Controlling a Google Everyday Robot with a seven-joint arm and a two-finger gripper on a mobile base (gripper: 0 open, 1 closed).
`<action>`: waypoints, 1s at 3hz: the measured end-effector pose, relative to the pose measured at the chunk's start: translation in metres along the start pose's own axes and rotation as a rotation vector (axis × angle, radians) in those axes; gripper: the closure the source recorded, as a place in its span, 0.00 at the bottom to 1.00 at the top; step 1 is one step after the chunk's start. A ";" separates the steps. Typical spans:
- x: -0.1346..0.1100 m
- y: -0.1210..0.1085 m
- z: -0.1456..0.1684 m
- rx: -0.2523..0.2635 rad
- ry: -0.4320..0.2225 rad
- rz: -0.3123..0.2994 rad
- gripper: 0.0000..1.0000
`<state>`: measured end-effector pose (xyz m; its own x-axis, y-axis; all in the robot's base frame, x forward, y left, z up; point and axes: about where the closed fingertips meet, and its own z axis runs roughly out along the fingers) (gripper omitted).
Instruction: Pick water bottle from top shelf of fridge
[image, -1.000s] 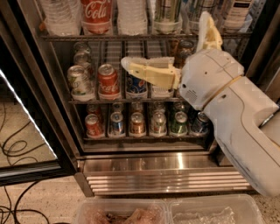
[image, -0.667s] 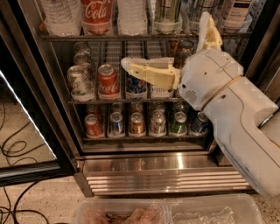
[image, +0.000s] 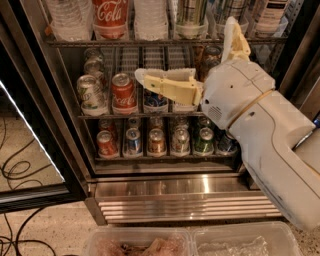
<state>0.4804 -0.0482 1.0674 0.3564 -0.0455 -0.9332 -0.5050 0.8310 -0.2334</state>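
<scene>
The fridge (image: 190, 187) stands with its door open. Its top shelf (image: 125, 43) runs along the top of the view. On it stand clear water bottles at the left (image: 70, 19) and centre (image: 150, 19), a Coca-Cola bottle (image: 111, 15) between them, and tall cans (image: 192, 16) to the right. My gripper (image: 186, 49) is open and empty just below the top shelf, in front of the soda-can rack. One finger (image: 167, 86) points left and the other (image: 235, 37) points up.
Two lower wire racks hold short soda cans (image: 123, 92). My white arm (image: 270, 135) fills the right side. The open glass door (image: 30, 150) stands at the left, with black cables (image: 15, 170) on the floor. Clear plastic bins (image: 200, 245) sit at the bottom edge.
</scene>
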 end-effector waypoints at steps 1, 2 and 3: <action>0.009 -0.006 0.004 0.008 0.019 0.002 0.00; 0.017 -0.014 0.013 0.011 0.027 0.009 0.00; 0.021 -0.025 0.019 0.021 0.027 0.001 0.00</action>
<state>0.5156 -0.0590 1.0588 0.3344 -0.0598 -0.9405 -0.4887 0.8423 -0.2274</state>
